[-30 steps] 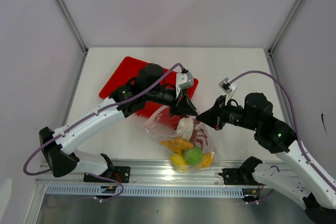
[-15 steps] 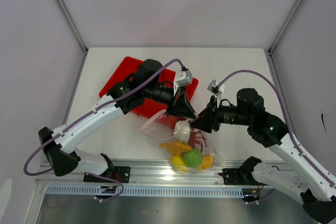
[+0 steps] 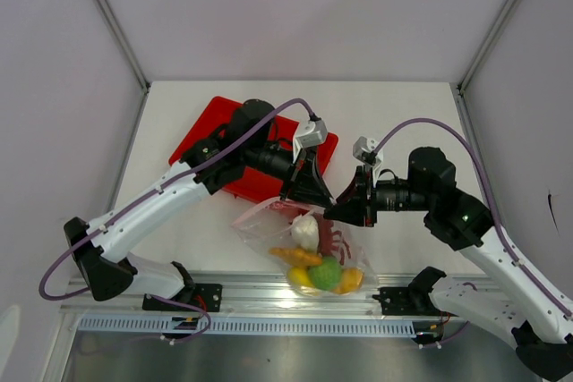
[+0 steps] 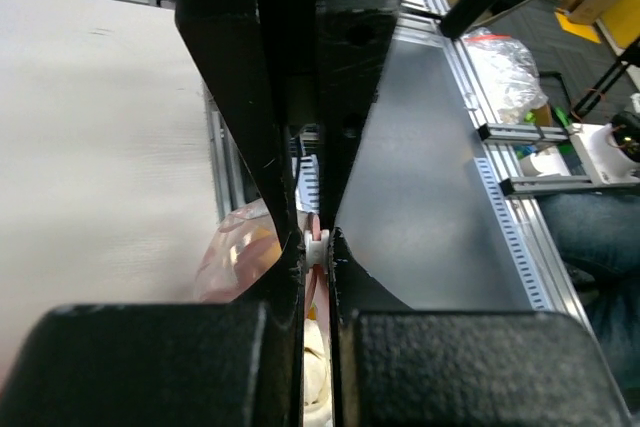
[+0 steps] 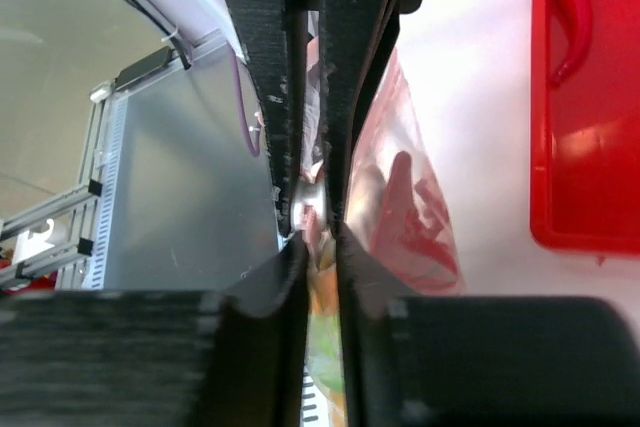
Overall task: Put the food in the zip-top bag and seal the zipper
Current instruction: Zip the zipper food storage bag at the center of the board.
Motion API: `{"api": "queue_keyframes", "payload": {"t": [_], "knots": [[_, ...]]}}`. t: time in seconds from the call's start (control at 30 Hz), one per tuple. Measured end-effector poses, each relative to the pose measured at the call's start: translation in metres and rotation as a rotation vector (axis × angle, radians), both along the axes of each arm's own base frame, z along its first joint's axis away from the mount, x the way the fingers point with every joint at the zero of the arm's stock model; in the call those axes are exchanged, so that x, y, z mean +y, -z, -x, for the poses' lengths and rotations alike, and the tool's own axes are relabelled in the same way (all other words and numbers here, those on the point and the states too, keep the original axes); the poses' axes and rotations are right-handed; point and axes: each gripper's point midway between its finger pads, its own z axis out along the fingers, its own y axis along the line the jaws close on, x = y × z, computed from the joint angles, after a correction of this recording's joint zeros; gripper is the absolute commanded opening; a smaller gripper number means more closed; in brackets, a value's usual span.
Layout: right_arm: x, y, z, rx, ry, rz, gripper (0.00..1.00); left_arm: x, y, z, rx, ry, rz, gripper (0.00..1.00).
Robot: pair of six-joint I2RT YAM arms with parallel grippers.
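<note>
The clear zip-top bag (image 3: 309,248) hangs between my two grippers near the table's front edge. It holds the food: a white garlic bulb (image 3: 306,232), a red piece with several legs, an orange piece (image 3: 295,256), a green fruit (image 3: 327,271) and yellow fruits (image 3: 300,277). My left gripper (image 3: 313,198) is shut on the pinkish-red zipper (image 4: 314,226) at a small white slider (image 4: 316,247). My right gripper (image 3: 334,212) is shut on the bag's mouth edge (image 5: 318,179) right beside it. The red piece shows through the plastic (image 5: 405,212).
The red tray (image 3: 208,127) lies at the back left, mostly under my left arm. In the right wrist view a red curved shape (image 5: 570,12) lies on the tray (image 5: 590,147). The metal rail (image 3: 251,291) runs along the near edge.
Both grippers have drawn closer together, the right one moving left toward the left one. The bag with the food has shifted slightly left with them.
</note>
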Motion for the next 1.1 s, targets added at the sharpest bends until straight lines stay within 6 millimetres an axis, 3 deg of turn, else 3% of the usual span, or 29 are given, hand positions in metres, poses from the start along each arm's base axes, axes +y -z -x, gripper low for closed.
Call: {"api": "queue_keyframes", "payload": {"t": [0.03,0.1,0.47,0.8,1.0,1.07,1.1], "knots": [[0.001,-0.001,0.001,-0.001,-0.013,-0.007,0.04,0.001,-0.001,0.002,0.005,0.009,0.002,0.01],[0.003,-0.001,0.003,0.000,-0.031,-0.020,0.00,0.003,-0.003,0.005,0.014,0.018,0.004,0.01],[0.011,-0.006,0.009,0.025,-0.092,-0.090,0.00,0.010,-0.006,0.010,0.038,0.019,-0.016,0.01],[0.002,-0.010,-0.008,0.032,0.103,-0.152,0.00,0.009,-0.003,-0.005,-0.007,-0.072,-0.053,0.01],[0.002,-0.008,-0.012,0.050,0.129,-0.159,0.00,0.011,0.001,-0.011,-0.018,-0.119,-0.074,0.01],[0.004,-0.007,-0.008,0.048,0.091,-0.154,0.12,0.012,0.001,-0.010,-0.015,-0.116,-0.075,0.01],[0.006,-0.007,-0.005,0.048,0.066,-0.147,0.29,0.013,0.002,-0.009,-0.010,-0.115,-0.079,0.00]]}}
